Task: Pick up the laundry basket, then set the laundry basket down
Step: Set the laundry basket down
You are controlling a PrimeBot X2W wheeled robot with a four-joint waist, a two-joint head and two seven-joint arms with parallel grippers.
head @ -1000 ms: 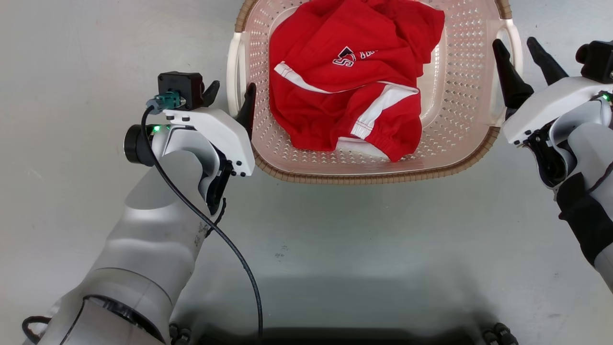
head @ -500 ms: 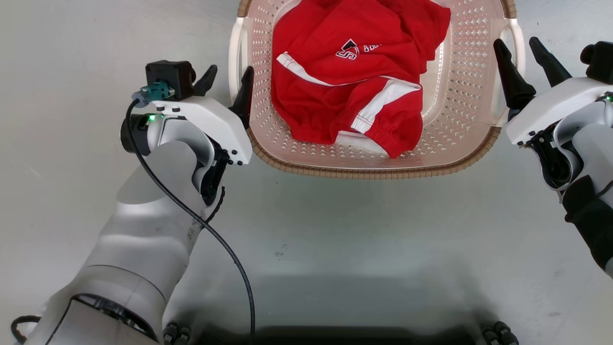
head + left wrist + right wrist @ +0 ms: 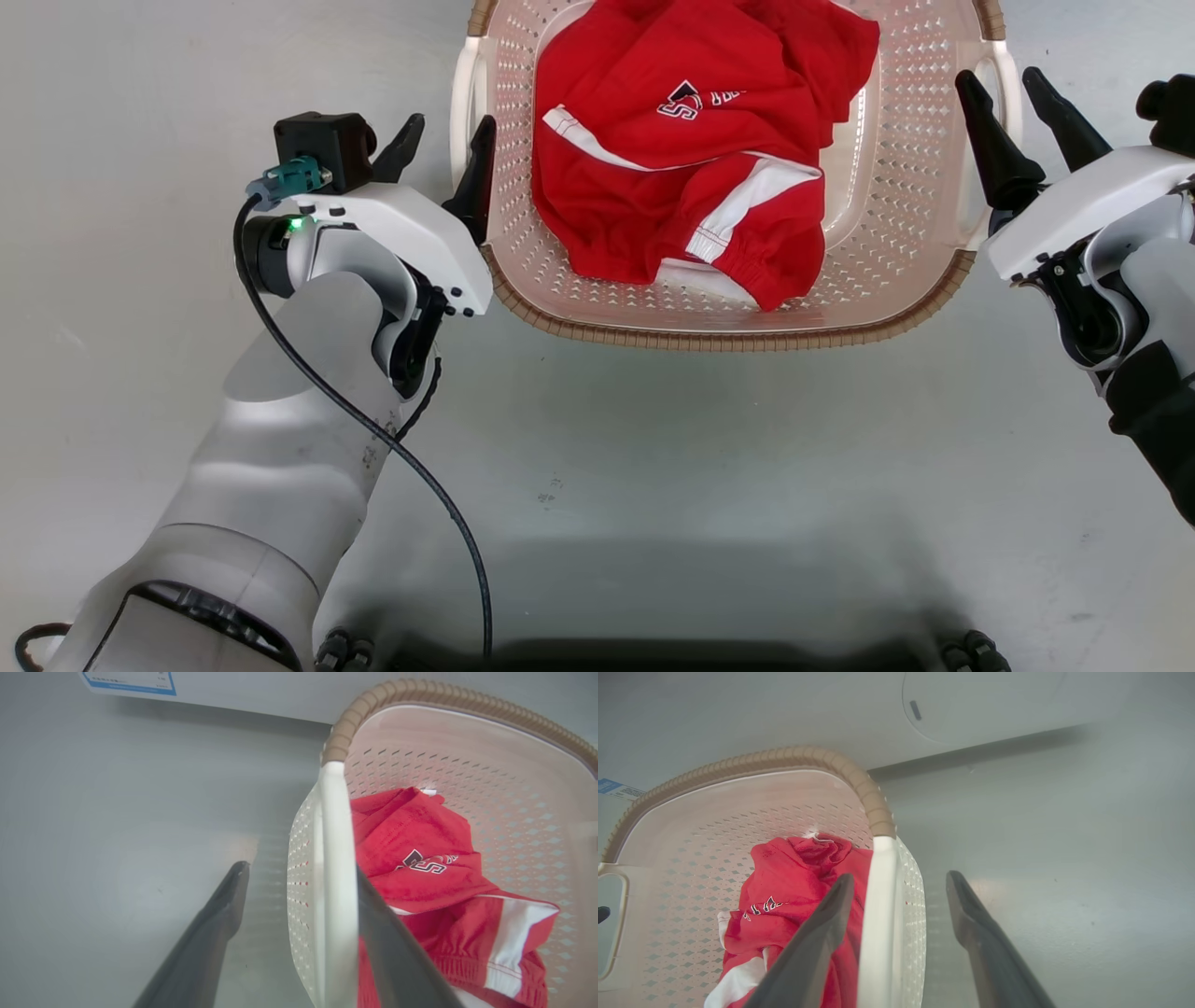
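While the laundry basket (image 3: 709,341) sits on the grey floor (image 3: 653,467) at twelve o'clock in the head view, the left gripper (image 3: 452,121) stands wide open at the basket's nine o'clock. It has one finger on either side of the left handle (image 3: 459,112) and clamps nothing. At three o'clock the right gripper (image 3: 996,75), equally spread, straddles the right handle (image 3: 1008,84). A red garment (image 3: 681,168) lies inside the basket.
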